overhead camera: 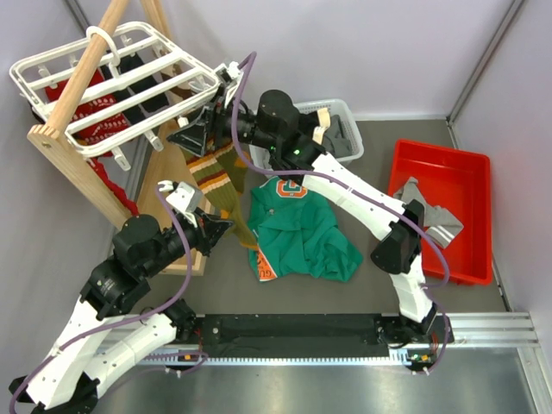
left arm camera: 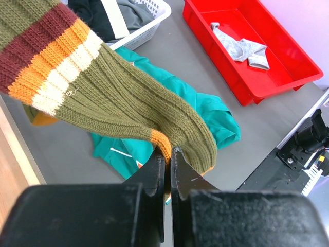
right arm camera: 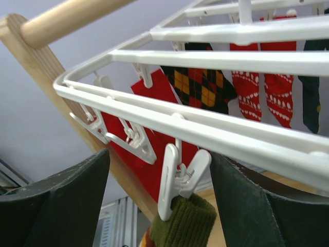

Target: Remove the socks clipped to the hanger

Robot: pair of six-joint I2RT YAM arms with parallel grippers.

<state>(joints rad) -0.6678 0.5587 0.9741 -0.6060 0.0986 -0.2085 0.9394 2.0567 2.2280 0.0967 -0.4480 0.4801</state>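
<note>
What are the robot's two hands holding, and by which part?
The left gripper pinches the striped sock by its orange heel. The right gripper holds nothing, open around the clip.

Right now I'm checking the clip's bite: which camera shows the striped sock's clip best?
Right wrist: the white clip sits centre, biting the striped sock at its green cuff. From the top it is too small to make out. The left wrist shows most of the sock, its heel in the shut left pincer, but no clip.

Overhead, wrists close — striped sock (overhead camera: 222, 177) shared.
</note>
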